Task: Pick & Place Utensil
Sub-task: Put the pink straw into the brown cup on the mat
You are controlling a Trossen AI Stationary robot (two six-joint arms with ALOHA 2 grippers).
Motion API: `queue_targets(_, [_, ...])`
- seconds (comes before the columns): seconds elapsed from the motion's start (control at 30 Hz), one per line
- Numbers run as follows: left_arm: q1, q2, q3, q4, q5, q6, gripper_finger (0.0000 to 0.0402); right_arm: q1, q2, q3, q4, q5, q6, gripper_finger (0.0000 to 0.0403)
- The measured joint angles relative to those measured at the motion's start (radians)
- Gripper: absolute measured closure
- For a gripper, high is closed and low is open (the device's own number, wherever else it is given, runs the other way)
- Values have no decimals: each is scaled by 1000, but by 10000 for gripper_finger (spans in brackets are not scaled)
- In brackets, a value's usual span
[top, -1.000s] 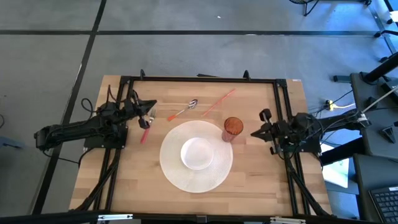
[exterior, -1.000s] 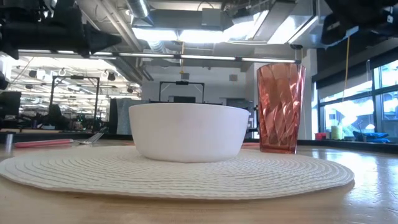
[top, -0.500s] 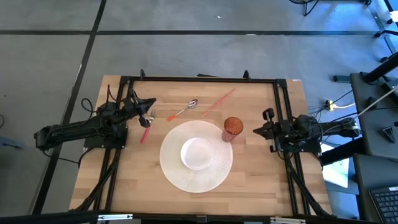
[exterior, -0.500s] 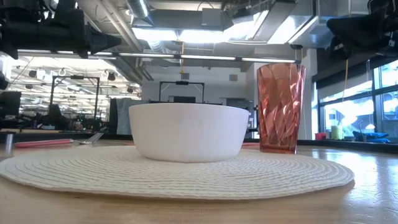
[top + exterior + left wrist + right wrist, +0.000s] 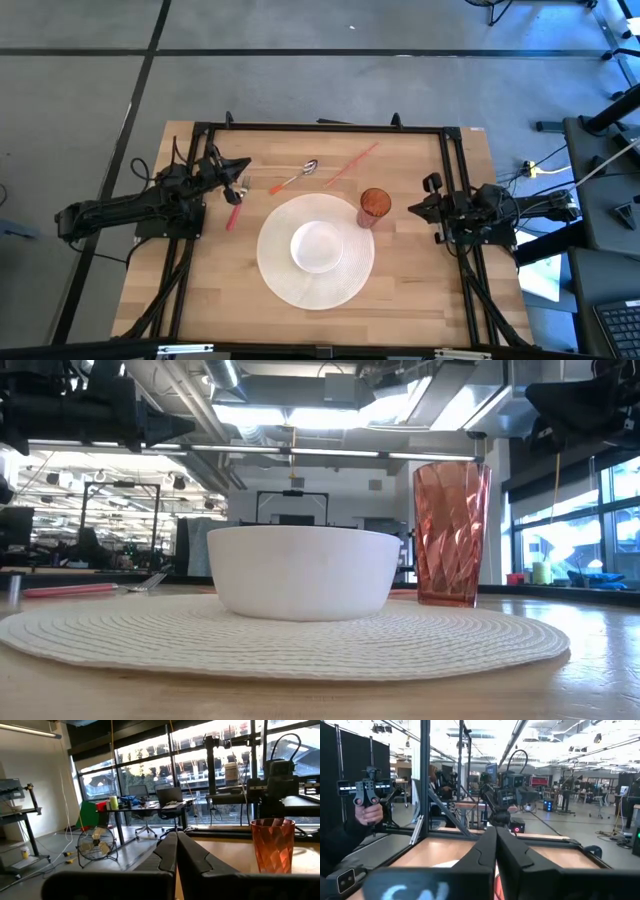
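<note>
A metal spoon with an orange handle (image 5: 295,179) lies flat on the wooden table, beyond the white round placemat (image 5: 280,280). A fork with a red handle (image 5: 233,213) (image 5: 75,590) lies left of the mat. A thin pink stick-like utensil (image 5: 351,164) lies farther right. A white bowl (image 5: 317,246) (image 5: 300,572) sits in the middle of the mat. A red tumbler (image 5: 375,205) (image 5: 450,532) (image 5: 272,845) stands at the mat's right rim. My left gripper (image 5: 243,172) (image 5: 176,851) hovers shut over the fork's far end. My right gripper (image 5: 410,211) (image 5: 496,845) hangs shut to the right of the tumbler.
A black frame (image 5: 320,128) runs around the table's far and side edges. Bare wood lies near the front edge and on both sides of the mat. In the right wrist view, a person's hand holding a controller (image 5: 367,802) shows beyond the table.
My right gripper has come down slightly. The utensils, bowl and tumbler have stayed where they were.
</note>
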Motion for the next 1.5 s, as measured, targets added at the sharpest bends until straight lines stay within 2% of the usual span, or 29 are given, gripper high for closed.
queue_targets(0.23, [0,0,0,0,0,0,397,0,1,0,-29,3,-2,391])
queue_targets(0.43, [0,0,0,4,-8,-8,400,0,1,0,-75,69,6,391])
queue_targets(0.63, [0,0,0,-2,-18,-9,397,0,1,0,-104,71,126,391])
queue_targets(1.1, [0,1,0,-59,-20,-30,397,0,1,0,-131,71,106,391])
queue_targets(1.33, [0,2,0,-66,-154,-42,400,0,1,0,-134,71,105,391])
queue_targets(1.5, [0,2,0,-67,-168,-43,394,0,1,0,-147,72,101,391])
